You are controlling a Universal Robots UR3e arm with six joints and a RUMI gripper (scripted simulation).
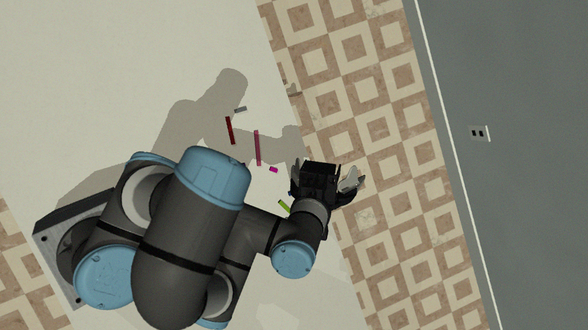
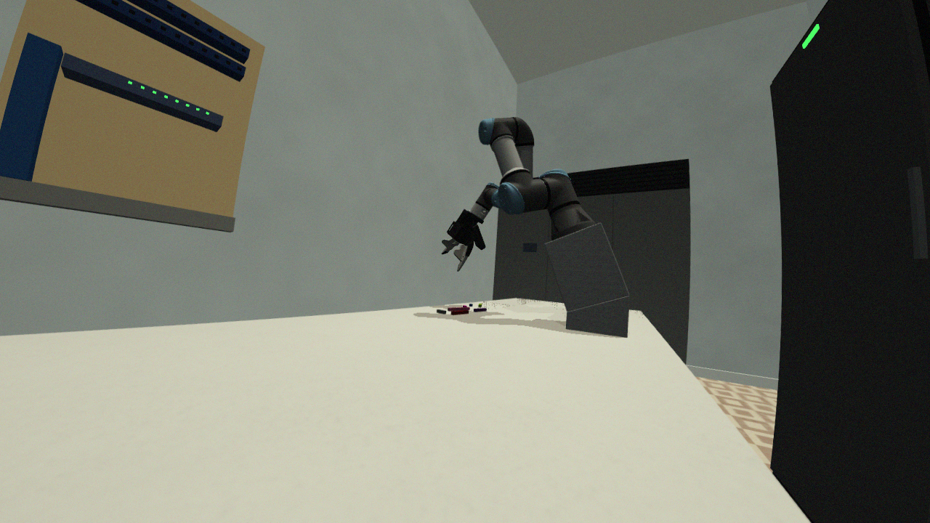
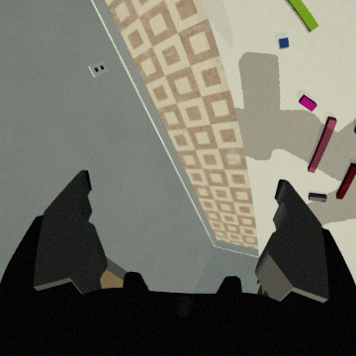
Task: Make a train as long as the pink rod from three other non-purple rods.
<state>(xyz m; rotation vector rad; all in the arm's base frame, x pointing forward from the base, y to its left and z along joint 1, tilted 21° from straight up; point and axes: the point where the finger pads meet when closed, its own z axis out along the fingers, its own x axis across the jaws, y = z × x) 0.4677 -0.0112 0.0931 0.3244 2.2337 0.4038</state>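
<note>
The pink rod (image 1: 256, 147) lies flat on the white table, with the red rod (image 1: 229, 129) to its left and the short grey rod (image 1: 240, 109) beyond that. A small magenta rod (image 1: 273, 169) lies right of the pink rod's near end. The lime rod (image 1: 284, 205) lies partly hidden by the wrist. The wrist view shows the pink rod (image 3: 322, 144), red rod (image 3: 346, 181), grey rod (image 3: 317, 197), magenta rod (image 3: 308, 103), a blue rod (image 3: 283, 43) and the lime rod (image 3: 303, 14). My gripper (image 1: 324, 174) (image 2: 456, 253) is open and empty, high above the table's edge, off to the side of the rods.
The table edge runs just right of the rods, with patterned floor (image 1: 387, 142) below. The arm's base (image 1: 71, 244) stands on the table near the rods. A dark cabinet (image 2: 851, 260) stands at the right in the exterior view.
</note>
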